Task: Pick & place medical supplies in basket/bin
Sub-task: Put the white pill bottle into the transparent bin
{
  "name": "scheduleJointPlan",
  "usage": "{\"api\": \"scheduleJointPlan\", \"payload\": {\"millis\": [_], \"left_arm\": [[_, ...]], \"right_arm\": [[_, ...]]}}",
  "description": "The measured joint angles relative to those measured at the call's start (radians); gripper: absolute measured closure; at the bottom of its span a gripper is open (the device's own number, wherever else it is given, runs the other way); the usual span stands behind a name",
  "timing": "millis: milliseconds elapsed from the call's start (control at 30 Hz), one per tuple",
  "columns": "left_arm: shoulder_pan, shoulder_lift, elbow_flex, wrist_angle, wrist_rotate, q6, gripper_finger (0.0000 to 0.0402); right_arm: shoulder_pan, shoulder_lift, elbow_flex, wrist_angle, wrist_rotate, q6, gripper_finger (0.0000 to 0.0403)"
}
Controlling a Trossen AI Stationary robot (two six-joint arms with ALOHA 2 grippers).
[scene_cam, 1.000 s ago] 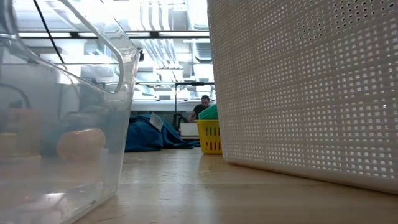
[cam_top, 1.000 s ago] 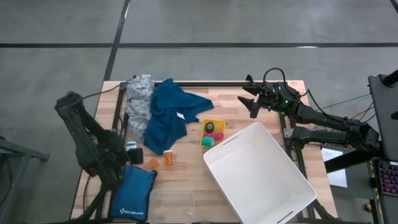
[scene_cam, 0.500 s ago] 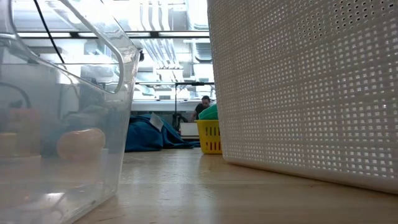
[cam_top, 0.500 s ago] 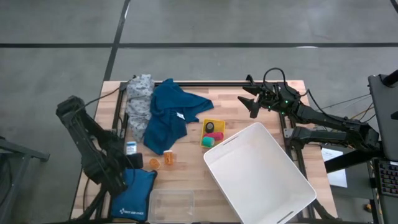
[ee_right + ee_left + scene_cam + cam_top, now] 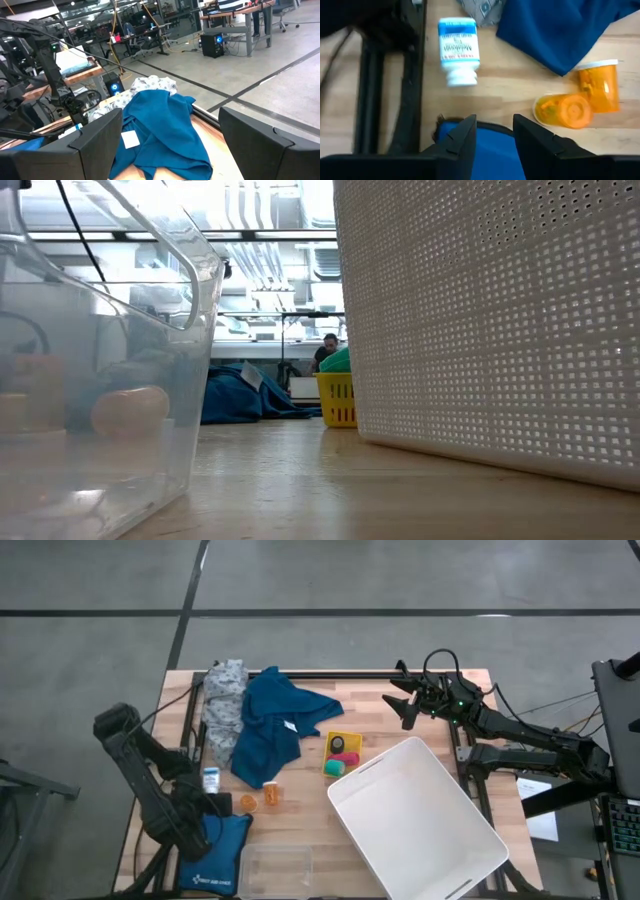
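Left arm poised over the small supplies

White bin on the tabletop's right; left end effector — fingers narrowly parted, empty — hovers just short of the white pill bottle, lying lengthwise away from it; right end effector wide, farther.

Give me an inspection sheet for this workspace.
Surface: wooden slatted table.
Job's things: blue cloth garment beside grey dotted cloth; two orange pill bottles; white bottle with blue label lying flat; small yellow basket holding rolls; large white perforated bin; blue padded first aid pouch with white print.
Clutter: clear plastic container.
End effectors: left end effector open over the pouch; right end effector open, empty, at the far edge.
Cables: black cables by the right arm.
Surroundings: grey concrete floor.
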Motion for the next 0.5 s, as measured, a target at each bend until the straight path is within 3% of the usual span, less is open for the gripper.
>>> {"api": "scheduleJointPlan", "payload": {"millis": [367,500], "left_arm": [[0.0,-0.018,-0.107,0.036,0.001,0.012,0.0266],[0.0,-0.037,-0.161,0.11,-0.019,-0.04,0.0246]], "right_arm": [[0.0,0.0,0.0,0.0,0.0,0.0,0.0078],[0.0,0.0,0.0,0.0,0.0,0.0,0.0078]]}}
